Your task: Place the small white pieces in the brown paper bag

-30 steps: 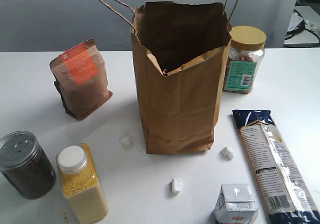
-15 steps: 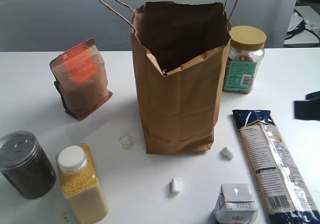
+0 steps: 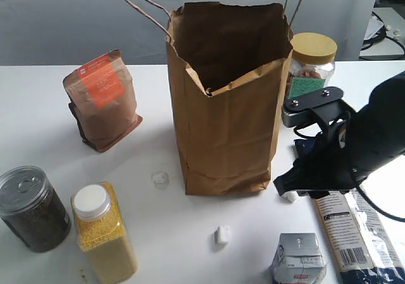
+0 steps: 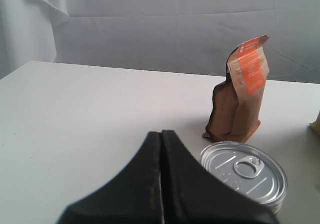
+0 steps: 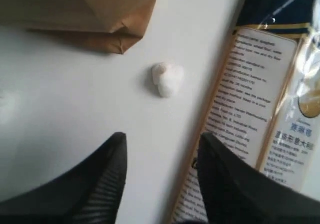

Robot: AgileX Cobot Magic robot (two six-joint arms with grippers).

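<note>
The right fingers (image 5: 107, 179) just came in; they hang spread wide over one white piece (image 5: 167, 79), ready to grab it.

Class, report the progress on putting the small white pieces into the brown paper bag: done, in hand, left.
Done: nothing; all three lie on the white table. In hand: the open right gripper hovers over the lumpy white piece by the tall kraft-paper bag. Left: that one, the white cube, the translucent lump.
</note>
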